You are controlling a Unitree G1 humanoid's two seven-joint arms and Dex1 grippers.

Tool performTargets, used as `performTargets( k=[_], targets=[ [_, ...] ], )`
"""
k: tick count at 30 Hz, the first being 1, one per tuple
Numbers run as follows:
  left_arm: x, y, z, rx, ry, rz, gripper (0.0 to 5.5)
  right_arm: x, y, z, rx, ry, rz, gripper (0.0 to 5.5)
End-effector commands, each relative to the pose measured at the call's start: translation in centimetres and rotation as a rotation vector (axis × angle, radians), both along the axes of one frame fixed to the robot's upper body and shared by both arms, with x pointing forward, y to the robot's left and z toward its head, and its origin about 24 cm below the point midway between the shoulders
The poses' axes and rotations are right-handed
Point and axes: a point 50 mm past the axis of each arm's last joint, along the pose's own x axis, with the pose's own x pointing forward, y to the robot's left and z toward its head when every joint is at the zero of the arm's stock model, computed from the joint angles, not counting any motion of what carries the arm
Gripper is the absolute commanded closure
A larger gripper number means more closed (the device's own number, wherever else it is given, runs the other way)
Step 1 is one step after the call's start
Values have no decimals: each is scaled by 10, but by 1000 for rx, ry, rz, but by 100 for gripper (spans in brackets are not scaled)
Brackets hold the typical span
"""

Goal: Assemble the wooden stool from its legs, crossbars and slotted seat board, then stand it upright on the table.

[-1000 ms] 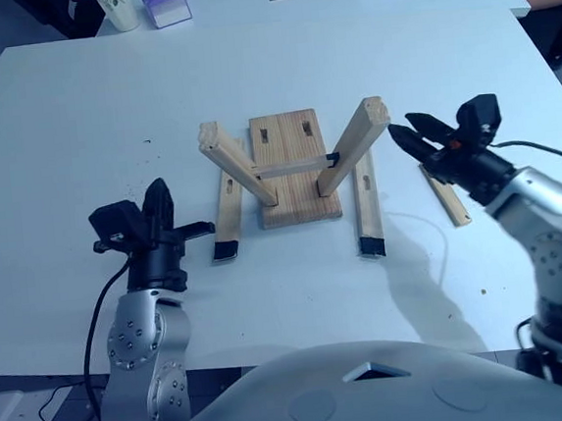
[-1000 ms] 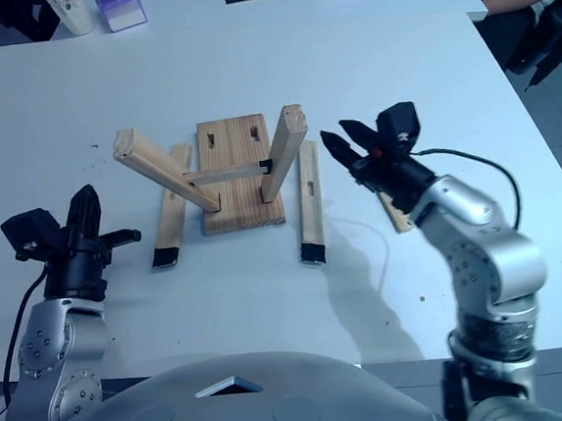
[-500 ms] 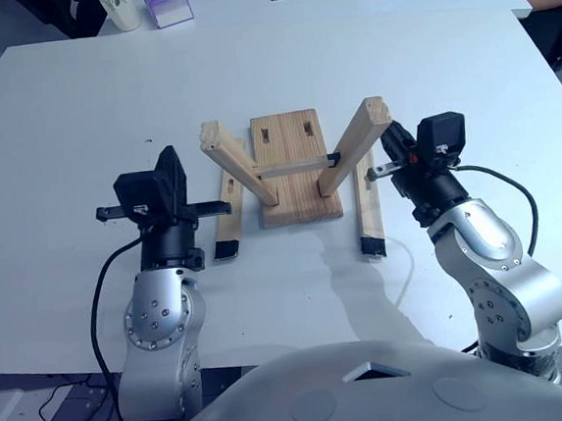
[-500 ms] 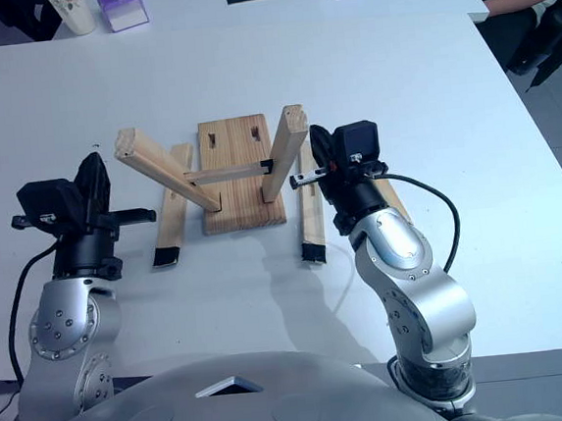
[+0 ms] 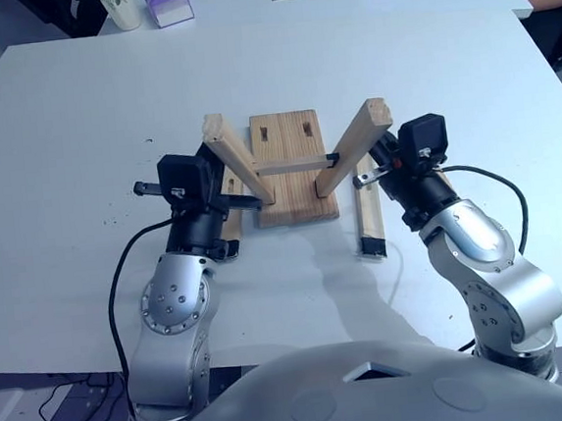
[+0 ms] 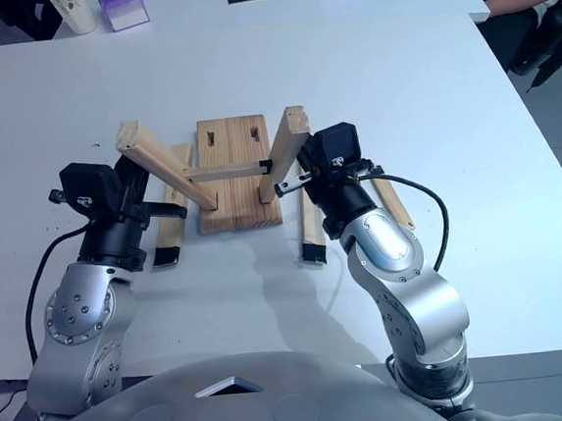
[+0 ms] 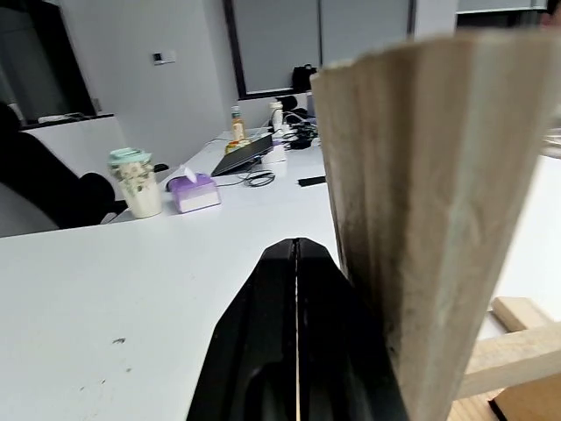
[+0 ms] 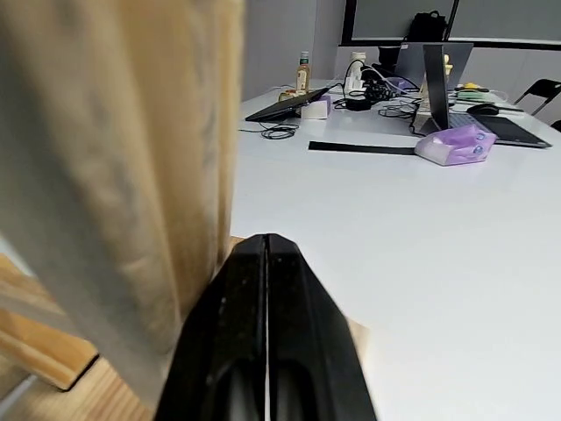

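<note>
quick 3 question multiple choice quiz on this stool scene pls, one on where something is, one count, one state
1. Where does the seat board lie?
A. flat on the table, between two loose legs
B. on edge against a box
C. held up in the air

2. How many legs stand up from the board?
A. none
B. two
C. four

3. What state is the left gripper in?
A. wide open
B. shut on a crossbar
C. shut, beside a leg

Answers:
1 A: the board lies flat, with one loose leg on its left and another loose leg on its right.
2 B: the left standing leg and the right standing leg rise from it, joined by a crossbar.
3 C: the left wrist view shows its fingers pressed together, with the leg alongside and not between them.
</note>
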Motion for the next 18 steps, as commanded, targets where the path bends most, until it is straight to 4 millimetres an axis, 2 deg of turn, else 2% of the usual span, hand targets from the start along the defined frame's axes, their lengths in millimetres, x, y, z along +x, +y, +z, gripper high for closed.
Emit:
performTargets(
  k=[1,4,6,9,12,14,15,16,18],
  targets=[
    [-7,-24,-6,-50,51,-226,550,-11,33,-2,57,54,308,548],
    [0,-2,-15,-35,72,-70,550,-5,23,-3,45,47,237,548],
    [1,24,-18,-60,74,85,550,5,5,5,70,-20,119,548],
    [-4,58,-10,-202,33,268,550,19,-30,21,97,-136,-49,548],
    [-5,74,2,-341,-32,318,550,26,-50,29,100,-183,-103,548],
    [3,78,19,-355,-101,287,550,31,-51,37,141,-204,-73,548],
    [10,74,32,-369,-148,224,550,34,-44,43,197,-203,-12,548],
    [17,66,45,-377,-185,145,550,34,-35,50,241,-205,74,548],
    [26,37,74,-395,-253,-84,550,34,-14,70,349,-213,309,548]
  ],
)
